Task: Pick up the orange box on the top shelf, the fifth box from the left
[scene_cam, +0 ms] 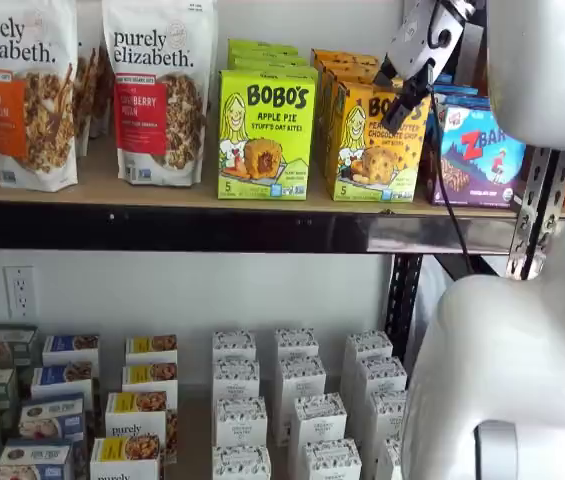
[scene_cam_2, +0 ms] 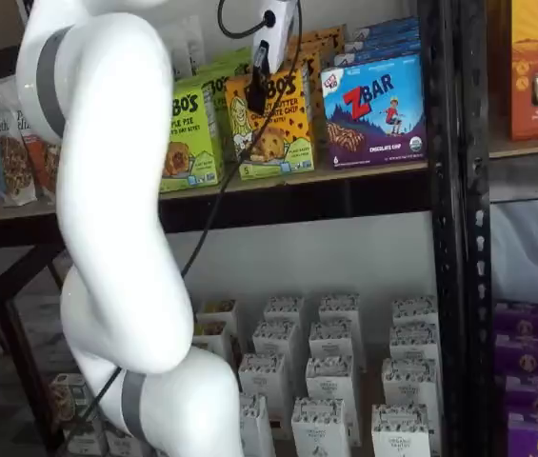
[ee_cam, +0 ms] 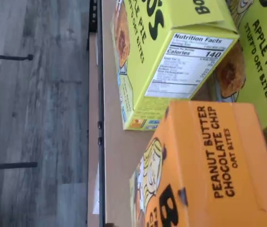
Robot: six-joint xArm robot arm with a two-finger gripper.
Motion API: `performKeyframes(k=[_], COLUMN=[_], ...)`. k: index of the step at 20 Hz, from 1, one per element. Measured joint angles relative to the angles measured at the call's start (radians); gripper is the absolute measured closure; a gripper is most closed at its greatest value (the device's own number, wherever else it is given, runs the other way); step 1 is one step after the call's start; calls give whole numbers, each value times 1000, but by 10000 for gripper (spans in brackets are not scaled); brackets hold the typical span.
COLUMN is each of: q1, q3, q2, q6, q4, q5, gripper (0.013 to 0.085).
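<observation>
In the wrist view the orange box [ee_cam: 213, 165] stands on the top shelf [ee_cam: 119, 156] beside a lime-green box [ee_cam: 171, 61]. In both shelf views the end effector [scene_cam: 402, 90] hangs just before the orange box's upper front, between the lime-green box and a blue box [scene_cam_2: 375, 112]. Its fingers are parted.

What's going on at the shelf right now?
The arm has brought its gripper up in front of the orange box on the top shelf. In both shelf views the black fingers hang at the box's upper front, and the jaws are open. The box stands upright between the lime-green Apple Pie box and the ZBar box, not yet lifted. The wrist view shows its top panel close below.
</observation>
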Motion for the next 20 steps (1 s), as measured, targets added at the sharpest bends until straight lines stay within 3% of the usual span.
performKeyframes(k=[10, 20], q1=[18, 19], q3=[-29, -26], q2=[27, 29], q6=[9, 9], q4=[-51, -40], q5=[33, 31], gripper=[130, 370])
